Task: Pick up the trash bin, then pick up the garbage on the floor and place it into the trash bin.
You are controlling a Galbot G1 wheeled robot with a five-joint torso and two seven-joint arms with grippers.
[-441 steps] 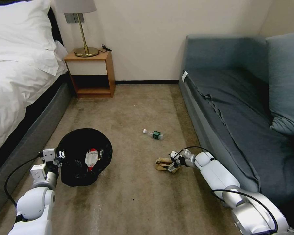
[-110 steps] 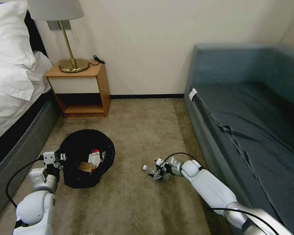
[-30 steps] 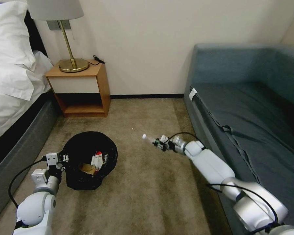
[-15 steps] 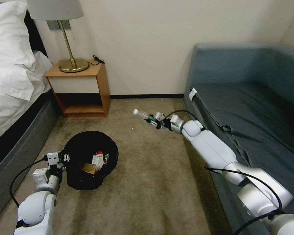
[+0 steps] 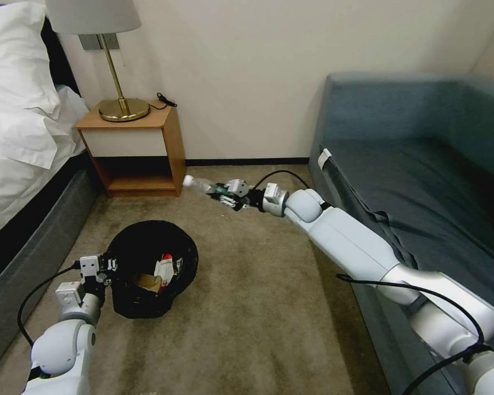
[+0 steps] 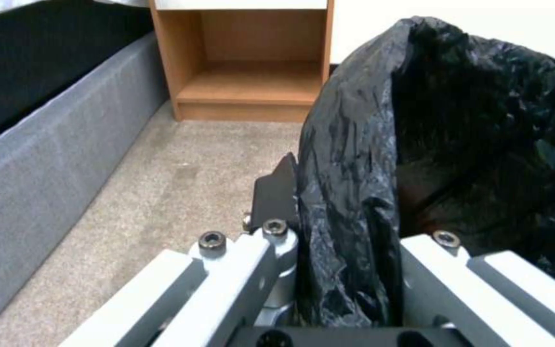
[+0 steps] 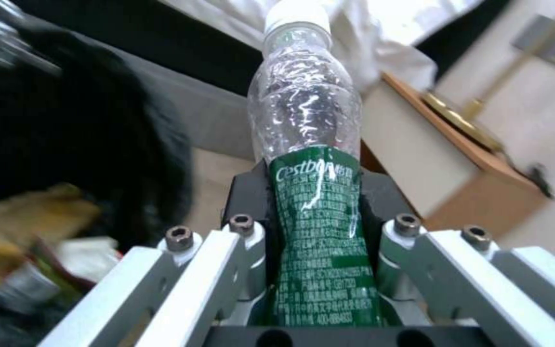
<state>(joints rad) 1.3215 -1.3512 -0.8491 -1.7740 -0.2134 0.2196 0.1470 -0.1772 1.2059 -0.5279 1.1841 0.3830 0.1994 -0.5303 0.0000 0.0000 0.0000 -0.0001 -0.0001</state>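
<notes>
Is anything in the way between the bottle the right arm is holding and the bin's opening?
Nothing visible. The right gripper holds the bottle in the air beyond the trash bin, with bare carpet between them and the bin's mouth open.

I see tan carpet (image 5: pixel 258 285) across the floor. Bed (image 5: pixel 16 148) with white sheets and a pillow (image 5: pixel 11 60) at 9 to 10 o'clock. Wooden nightstand (image 5: pixel 134 148) at 11 o'clock, against the wall; brass lamp (image 5: pixel 112 66) on top, black cable (image 5: pixel 167 100) at its right edge. Blue-grey sofa (image 5: pixel 417 181) from 1 to 4 o'clock.
</notes>
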